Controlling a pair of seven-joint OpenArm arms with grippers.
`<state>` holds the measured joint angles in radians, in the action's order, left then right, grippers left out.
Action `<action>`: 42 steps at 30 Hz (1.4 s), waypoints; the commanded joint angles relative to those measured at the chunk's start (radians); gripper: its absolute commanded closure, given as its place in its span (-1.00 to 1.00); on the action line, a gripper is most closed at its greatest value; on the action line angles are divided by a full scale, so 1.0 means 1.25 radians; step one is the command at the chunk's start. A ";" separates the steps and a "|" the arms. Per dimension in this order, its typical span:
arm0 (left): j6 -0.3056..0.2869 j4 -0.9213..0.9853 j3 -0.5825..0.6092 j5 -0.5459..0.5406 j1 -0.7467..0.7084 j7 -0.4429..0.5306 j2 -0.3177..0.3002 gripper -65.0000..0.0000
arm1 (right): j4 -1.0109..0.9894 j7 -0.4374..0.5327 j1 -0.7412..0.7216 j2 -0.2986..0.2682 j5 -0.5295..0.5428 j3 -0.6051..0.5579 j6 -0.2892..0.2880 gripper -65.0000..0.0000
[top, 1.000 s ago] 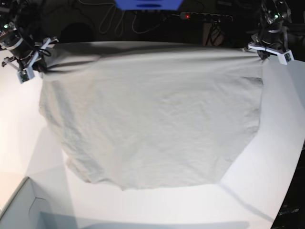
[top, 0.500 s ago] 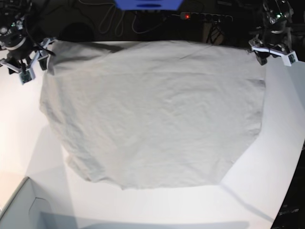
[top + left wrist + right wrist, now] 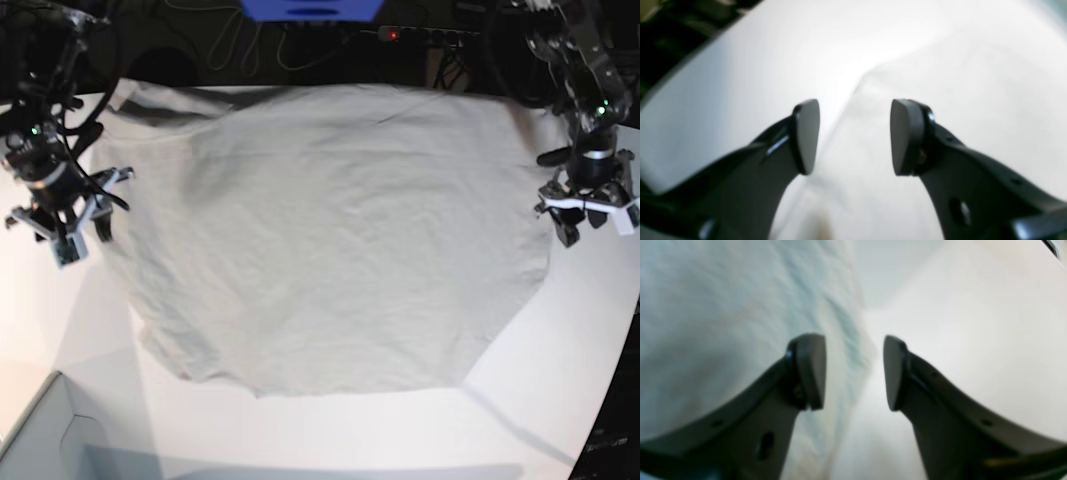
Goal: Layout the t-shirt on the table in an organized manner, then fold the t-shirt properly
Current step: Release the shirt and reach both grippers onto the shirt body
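The light beige-grey t-shirt (image 3: 320,230) lies spread flat on the white table (image 3: 560,360), with light wrinkles. In the base view my left gripper (image 3: 592,226) hovers open at the shirt's right edge. My right gripper (image 3: 80,236) hovers open at its left edge. The left wrist view shows the left gripper (image 3: 855,136) with nothing between its fingers, above the line where the t-shirt (image 3: 973,100) meets the table (image 3: 740,83). The right wrist view shows the right gripper (image 3: 853,371) open and empty over the edge of the t-shirt (image 3: 723,313), with the table (image 3: 973,323) beside it.
A grey box corner (image 3: 50,435) sits at the near left. Behind the table's far edge are dark cables, a blue object (image 3: 310,8) and a power strip with a red light (image 3: 393,35). The table's curved edge (image 3: 612,370) runs down the right.
Both grippers have opened and let go of the shirt's far corners, then moved nearer along its side edges. The far edge of the shirt has settled flat.
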<state>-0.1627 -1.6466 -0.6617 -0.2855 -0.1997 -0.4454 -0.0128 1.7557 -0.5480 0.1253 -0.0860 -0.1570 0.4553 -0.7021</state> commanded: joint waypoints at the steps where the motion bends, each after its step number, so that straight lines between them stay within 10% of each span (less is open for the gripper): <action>1: 0.001 0.034 0.001 -0.004 0.030 -0.004 -0.009 0.00 | -0.030 0.016 -0.049 -0.010 -0.020 -0.013 0.003 0.44; 6: 0.001 0.291 0.003 -0.004 0.203 -0.040 -0.054 0.00 | -0.305 0.016 -0.260 0.012 -0.132 -0.035 0.003 1.00; 17: 0.002 0.656 0.005 0.000 0.443 -0.024 -0.117 0.00 | -0.798 0.191 -0.484 -0.031 -0.189 -0.036 0.003 1.00; 26: 0.010 0.929 0.119 0.099 0.579 0.255 -0.121 0.00 | -1.095 0.457 -0.591 -0.105 -0.190 -0.040 0.003 1.00; 33: 0.012 1.018 0.124 0.104 0.644 0.361 -0.145 0.00 | -1.161 0.602 -0.614 -0.117 -0.190 -0.040 0.273 1.00; 42: 0.010 1.016 0.124 0.103 0.739 0.336 -0.179 -0.01 | -1.101 0.575 -0.642 -0.112 -0.189 -0.040 0.266 1.00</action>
<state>-0.1425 -0.3626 -0.5083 -0.1574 0.6994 -0.0364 -0.2298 0.3660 0.1448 -0.6483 -0.2111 -0.4046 0.4049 -0.3588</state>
